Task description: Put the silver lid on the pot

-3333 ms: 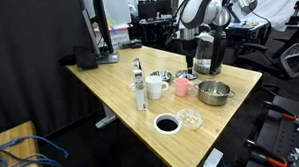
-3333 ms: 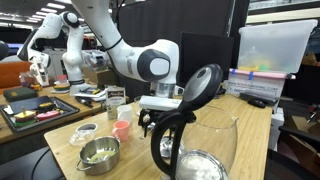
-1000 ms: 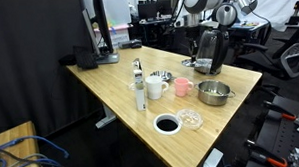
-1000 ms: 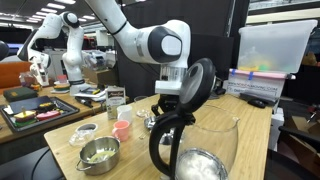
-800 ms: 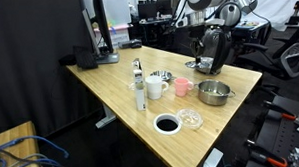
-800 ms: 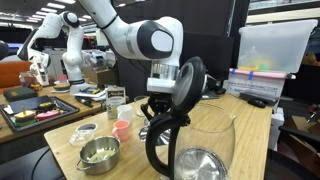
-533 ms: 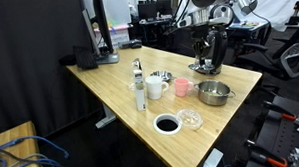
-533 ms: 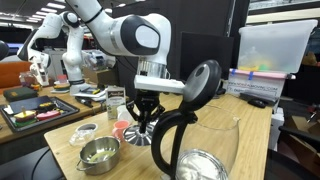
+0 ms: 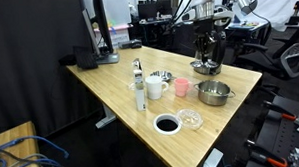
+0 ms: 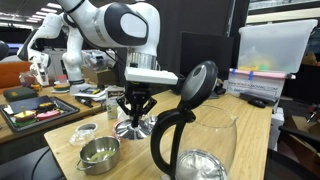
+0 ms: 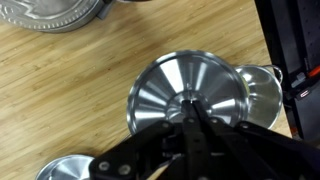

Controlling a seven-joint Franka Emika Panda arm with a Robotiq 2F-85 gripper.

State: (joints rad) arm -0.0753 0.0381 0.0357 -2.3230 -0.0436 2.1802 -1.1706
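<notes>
Glass jug (image 10: 205,140) hogs the foreground in an exterior view, and the pot (image 10: 100,153) sits to the left of it on the wooden table (image 10: 55,140). Further back, the gripper (image 10: 133,120) is pinched tight on the knob of the silver lid (image 10: 133,129), holding it level, beside the pot and not over it. Wrist view shows the same grip from above.

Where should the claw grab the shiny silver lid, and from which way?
By the little knob in the middle of the silver lid, coming straight down from above. The lid is a wide, shallow dome sitting about level, with a thin slippery rim, so the knob is the only bit sticking up to pinch. The claw is closed on it there.
</notes>
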